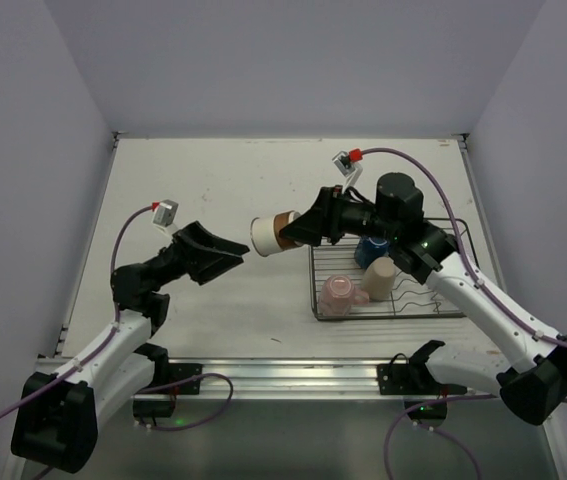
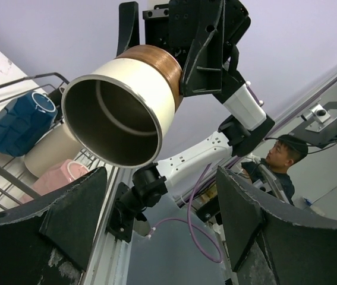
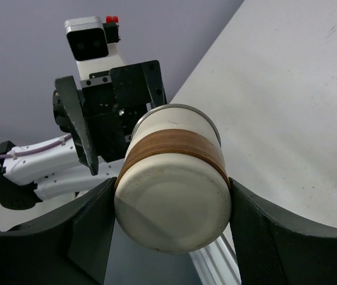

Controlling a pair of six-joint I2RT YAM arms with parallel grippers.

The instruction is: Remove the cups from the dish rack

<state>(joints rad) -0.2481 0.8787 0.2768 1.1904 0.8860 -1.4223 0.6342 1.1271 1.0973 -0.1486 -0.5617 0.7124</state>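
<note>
Cup with the brown band [image 1: 266,234], cream at both ends, is up in the air off the table [image 1: 213,180], just left of the dish rack [image 1: 312,285] and between the two arms. It's lying on its side with the open mouth aimed at the left gripper [image 1: 235,252] and its flat base facing back toward the right wrist. The right gripper [image 1: 289,231] is clamped on it, one finger on each side of the body near the base end; the right wrist view shows both fingers pressed against the cup walls. The left gripper is spread wide with nothing in it. Its fingertips sit just beside the cup's rim, and as far as I can see they're not touching it. From the left wrist camera you look straight into the dark inside of the cup, which sits above the two open fingers. Three more cups are in the rack: a blue cup [image 1: 370,250] toward the far side, a pink cup [image 1: 339,293] at the near left corner, and a beige cup [image 1: 379,280] right next to the pink one, all tipped over rather than upright.
</note>
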